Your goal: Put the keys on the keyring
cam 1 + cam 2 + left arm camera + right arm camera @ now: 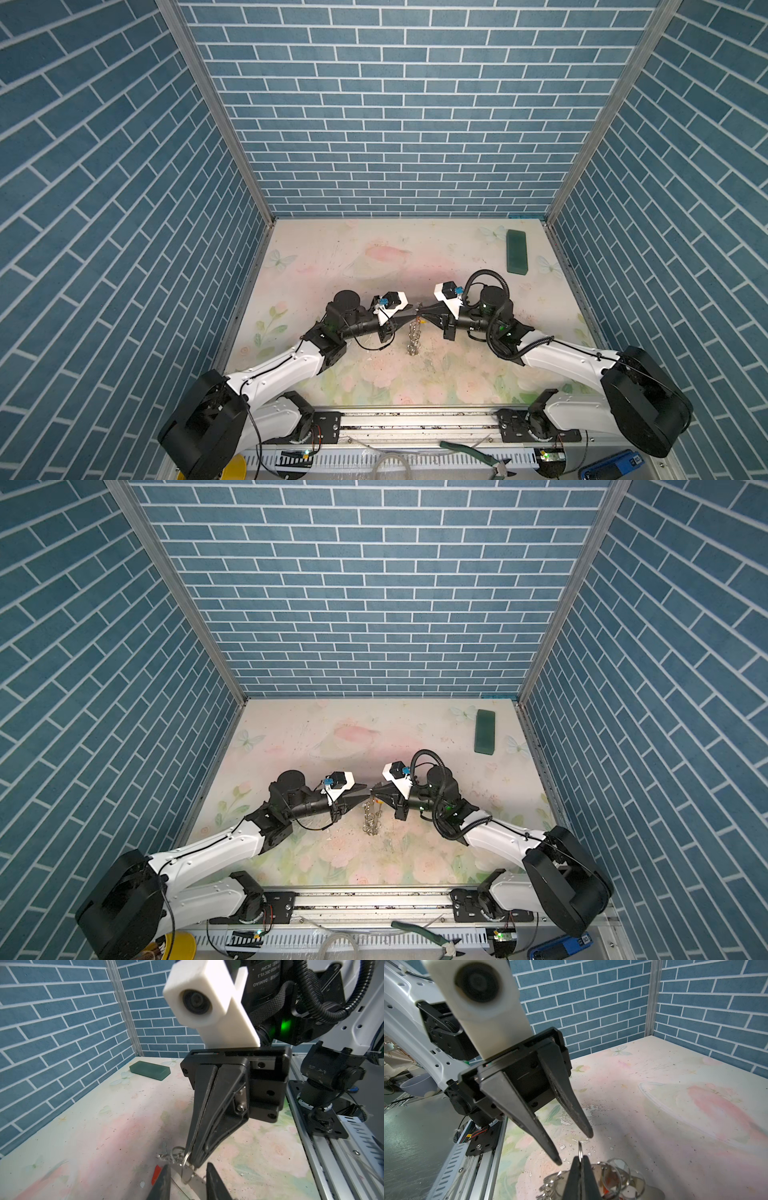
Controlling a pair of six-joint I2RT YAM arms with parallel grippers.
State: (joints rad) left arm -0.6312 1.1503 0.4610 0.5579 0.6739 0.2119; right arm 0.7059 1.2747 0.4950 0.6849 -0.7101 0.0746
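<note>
The keyring (pixel 412 338) (pixel 371 816) hangs as a chain of silver rings under the two grippers, which meet above mid-table. My right gripper (pixel 419 309) (pixel 579 1159) is shut on one silver ring (pixel 580 1150) at its top. In the left wrist view its fingertips (pixel 195 1164) pinch that ring. My left gripper (pixel 409 313) (pixel 187 1167) is open, with its fingers (pixel 554 1157) apart on either side of the ring and nothing gripped. A red key (pixel 155 1175) hangs beside the grey band (pixel 193 1184). An orange-red key (pixel 609 1181) shows through the rings.
A dark green block (pixel 516 251) (pixel 484 731) (pixel 149 1070) lies near the back right corner. Blue brick walls close in three sides. The arms' metal rail (pixel 415 419) runs along the front edge, with pliers (pixel 478 455) lying beyond it.
</note>
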